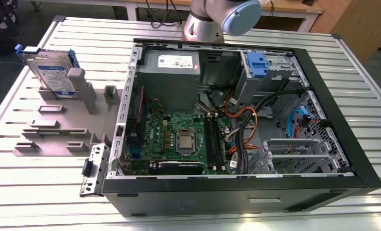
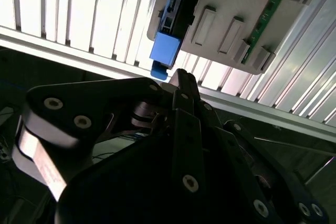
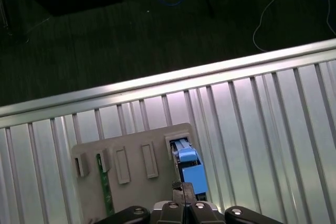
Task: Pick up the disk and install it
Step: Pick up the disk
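In the exterior view we are seeing the flat silver disk with its white-and-blue label and blue plastic carrier [image 1: 51, 72] standing upright in the grey moulded holder plate [image 1: 55, 130]. The plate is lying on the slatted aluminium table [image 1: 49, 192], to the exterior view's left of the open black computer case [image 1: 344, 120]. We are therefore judging that the pick-up is not yet done and the whole install is left. Inside the case, a narrow blue plastic bracket [image 1: 257, 65] is sitting by the drive bays.

In the second wrist view we are looking along the black claw [image 2: 182, 77]. Its two fingers are lying pressed together and gripping nothing. The tip is pointing toward the disk [image 2: 167, 45], apart from it as far as we can tell.

In the first wrist view the claw [image 3: 184, 188] is showing the same closed tips. It is hanging near the disk [image 3: 189, 169], which is standing edge-on in the holder plate [image 3: 131, 161], with a green circuit strip [image 3: 105, 187] slotted nearby.
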Controlling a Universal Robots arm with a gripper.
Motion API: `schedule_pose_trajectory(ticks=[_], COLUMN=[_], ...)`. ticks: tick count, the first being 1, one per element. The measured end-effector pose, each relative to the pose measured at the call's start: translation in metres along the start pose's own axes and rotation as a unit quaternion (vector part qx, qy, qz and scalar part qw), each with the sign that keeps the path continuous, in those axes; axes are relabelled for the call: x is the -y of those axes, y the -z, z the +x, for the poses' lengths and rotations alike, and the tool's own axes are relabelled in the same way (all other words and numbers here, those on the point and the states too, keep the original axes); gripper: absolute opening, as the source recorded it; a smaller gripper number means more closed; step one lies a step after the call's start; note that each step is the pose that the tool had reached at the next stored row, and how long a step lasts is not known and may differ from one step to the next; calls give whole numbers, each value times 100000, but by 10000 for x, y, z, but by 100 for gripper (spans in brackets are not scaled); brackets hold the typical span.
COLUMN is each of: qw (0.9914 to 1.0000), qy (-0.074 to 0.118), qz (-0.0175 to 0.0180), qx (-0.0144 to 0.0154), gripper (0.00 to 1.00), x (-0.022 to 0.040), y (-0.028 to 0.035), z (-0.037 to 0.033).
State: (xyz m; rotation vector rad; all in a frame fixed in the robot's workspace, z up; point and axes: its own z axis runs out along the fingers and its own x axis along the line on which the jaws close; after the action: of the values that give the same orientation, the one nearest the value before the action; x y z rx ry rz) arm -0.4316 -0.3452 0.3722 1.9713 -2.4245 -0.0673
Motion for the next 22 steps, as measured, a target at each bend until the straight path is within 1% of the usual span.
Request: schedule_pose_trajectory(ticks=[3,4,8,11,13,22], qw=[99970,99958,99954,99954,99954,99954], qy=[2462,2893,3024,3024,3029,3026], qz=[-36,-46,-53,-45,-26,-21], qx=[-108,-128,-136,-131,-129,-130], gripper=[11,11,11,11,11,11], x=[0,0,-5,-10,-10,-10], y=[-3,-5,-22,-46,-59,-64], z=[0,-1,-26,-54,-57,-58])
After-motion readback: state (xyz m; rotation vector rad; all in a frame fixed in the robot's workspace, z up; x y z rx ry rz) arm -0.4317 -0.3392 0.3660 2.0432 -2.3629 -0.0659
